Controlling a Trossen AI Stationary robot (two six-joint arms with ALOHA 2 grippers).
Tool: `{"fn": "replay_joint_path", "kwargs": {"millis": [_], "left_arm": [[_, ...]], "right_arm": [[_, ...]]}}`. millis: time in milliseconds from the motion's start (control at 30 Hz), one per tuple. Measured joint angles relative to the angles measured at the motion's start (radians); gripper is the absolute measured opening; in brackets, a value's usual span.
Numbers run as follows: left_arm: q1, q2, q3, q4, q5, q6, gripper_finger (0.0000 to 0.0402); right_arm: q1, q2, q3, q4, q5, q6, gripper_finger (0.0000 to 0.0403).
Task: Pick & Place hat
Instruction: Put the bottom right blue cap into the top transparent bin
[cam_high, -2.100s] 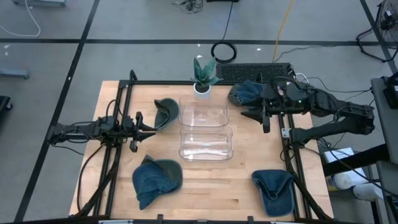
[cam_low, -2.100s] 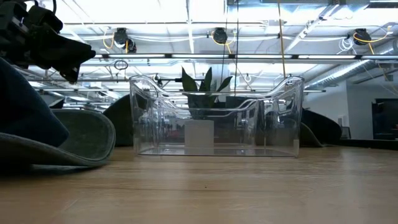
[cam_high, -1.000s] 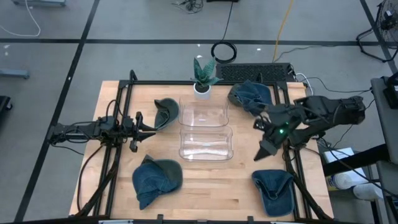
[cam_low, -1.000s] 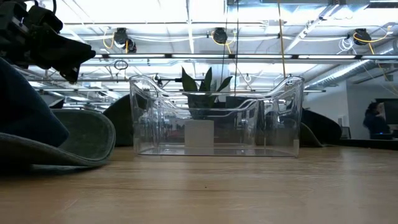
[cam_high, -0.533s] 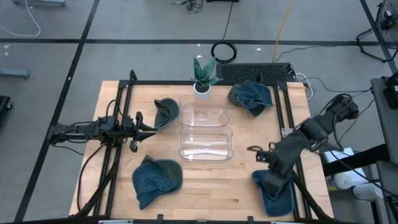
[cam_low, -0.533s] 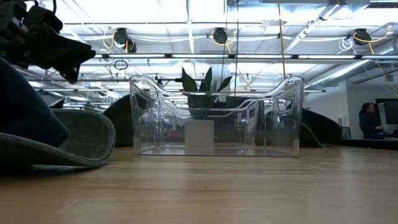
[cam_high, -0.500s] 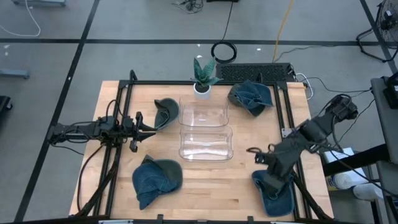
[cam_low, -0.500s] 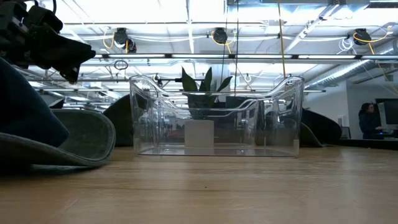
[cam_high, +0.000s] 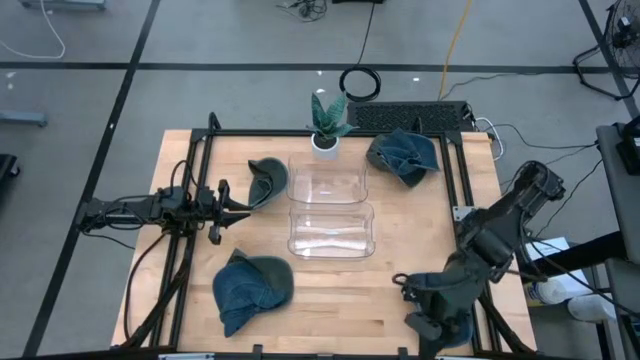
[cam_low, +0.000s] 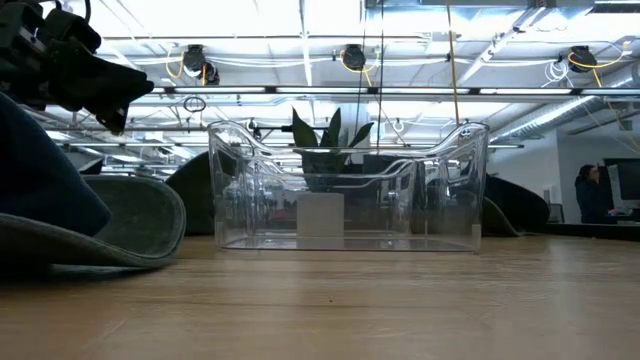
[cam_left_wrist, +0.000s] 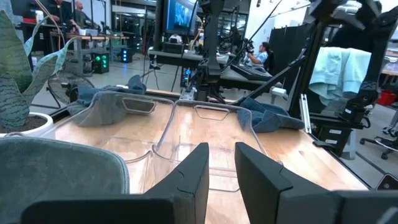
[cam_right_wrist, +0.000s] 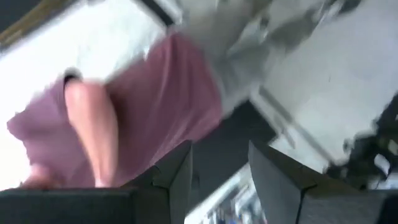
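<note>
Several hats lie flat on the wooden table: a dark green hat (cam_high: 265, 180) at the far left, a blue hat (cam_high: 402, 155) at the far right, and a blue hat (cam_high: 250, 290) at the near left. A further blue hat (cam_high: 452, 338) at the near right is mostly hidden under my right arm. My right gripper (cam_high: 408, 300) hangs open above that hat's left side. In the right wrist view nothing is between its fingers (cam_right_wrist: 217, 155). My left gripper (cam_high: 235, 205) waits at the left, level, narrowly open (cam_left_wrist: 221, 155) and empty, beside the green hat.
Two clear plastic bins (cam_high: 328, 185) (cam_high: 330, 232) stand one behind the other at the table's middle. A potted plant (cam_high: 328, 125) stands at the far edge behind them. A black frame rail (cam_high: 465, 200) runs along each side of the table. A person shows in the room beyond.
My right gripper has swung from the table's right middle toward the near edge, rolling as it went, and now hangs over the near-right blue hat. Its fingers have narrowed their gap. The hats and bins have not moved.
</note>
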Motion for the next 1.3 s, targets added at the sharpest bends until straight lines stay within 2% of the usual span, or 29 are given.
{"fn": "replay_joint_path", "kwargs": {"millis": [133, 633, 833, 1300], "left_arm": [[0.0, 0.0, 0.0, 0.0, 0.0, 0.0, 0.0088], [0.0, 0.0, 0.0, 0.0, 0.0, 0.0, 0.0088], [0.0, 0.0, 0.0, 0.0, 0.0, 0.0, 0.0088], [0.0, 0.0, 0.0, 0.0, 0.0, 0.0, 0.0088]], "right_arm": [[0.017, 0.0, 0.0, -0.102, 0.159, -0.033, 0.0142], [0.102, 0.0, 0.0, -0.572, 0.439, -0.051, 0.0123], [0.102, 0.064, 0.0, -0.624, 0.471, -0.041, 0.0123], [0.129, 0.233, -0.001, -0.616, 0.437, 0.084, 0.0123]]}}
